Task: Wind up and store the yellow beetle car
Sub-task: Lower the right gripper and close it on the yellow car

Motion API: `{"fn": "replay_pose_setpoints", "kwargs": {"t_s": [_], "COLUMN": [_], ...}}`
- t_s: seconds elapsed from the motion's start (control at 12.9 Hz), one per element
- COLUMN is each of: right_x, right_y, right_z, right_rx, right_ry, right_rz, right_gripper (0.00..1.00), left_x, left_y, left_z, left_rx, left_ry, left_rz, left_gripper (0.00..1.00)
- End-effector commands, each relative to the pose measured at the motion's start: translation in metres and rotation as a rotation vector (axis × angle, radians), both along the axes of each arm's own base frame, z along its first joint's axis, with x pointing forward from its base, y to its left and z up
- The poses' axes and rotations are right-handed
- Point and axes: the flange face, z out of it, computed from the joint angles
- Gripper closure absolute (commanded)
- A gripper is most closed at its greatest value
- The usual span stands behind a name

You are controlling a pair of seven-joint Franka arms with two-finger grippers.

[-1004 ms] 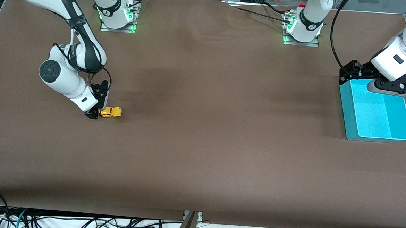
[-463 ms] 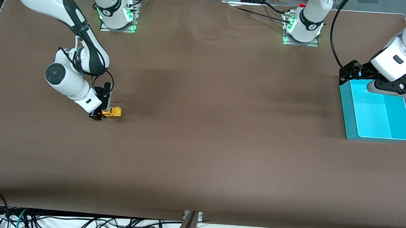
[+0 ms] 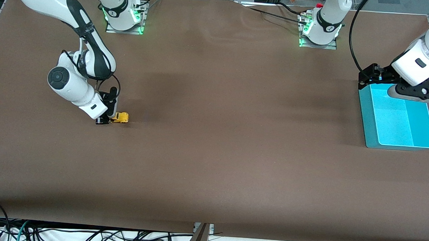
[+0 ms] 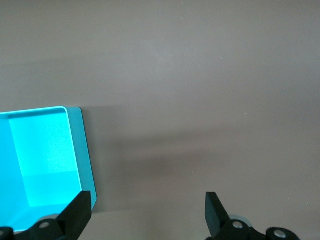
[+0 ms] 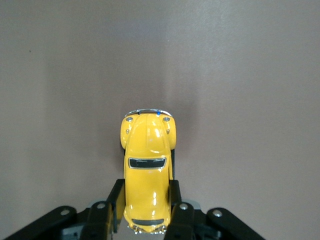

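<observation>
Since the earlier frames the right arm has come down onto the yellow beetle car (image 3: 119,118) and the right gripper (image 3: 106,120) has gone from spread around the car's end to pinching it, its two fingers (image 5: 111,207) now pressed against the car's sides. Going from the right arm's end of the bench (image 3: 212,164) to the left arm's: there is one car, one blue bin (image 3: 366,117), two arms and two grippers. The car sits on the bench toward the right arm's end, well apart from the bin. Its long axis runs along the length of the bench, in line with the gripper; the end with the small window and chrome bumper (image 5: 148,111) points away from the gripper, toward the left arm's end, while the other end sits between the fingers. The left arm waits at its own end of the bench, with the left gripper (image 4: 147,210) over the edge of the bin and the bare bench just beside it, its fingers spread wide and holding nothing. The bin shows one bright, bare interior.
</observation>
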Motion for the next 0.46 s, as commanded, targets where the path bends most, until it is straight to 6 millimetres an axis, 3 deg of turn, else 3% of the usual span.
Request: {"fn": "replay_pose_setpoints", "kwargs": {"t_s": [0.0, 0.39], "right_x": [-0.0031, -0.0015], "right_y": [-0.0033, -0.0125], "right_z": [-0.0026, -0.0058], "right_rx": [0.001, 0.001], "right_ry": [-0.006, -0.01], "right_rz": [0.029, 0.067], "right_gripper": [0.78, 0.81], "left_x": [-0.0009, -0.0008], "left_y": [-0.0021, -0.0036], "left_z": [0.0065, 0.0063], "left_rx": [0.004, 0.005], "left_ry": [0.01, 0.012], "left_rz": [0.004, 0.001], "left_gripper": [0.0, 0.0]}}
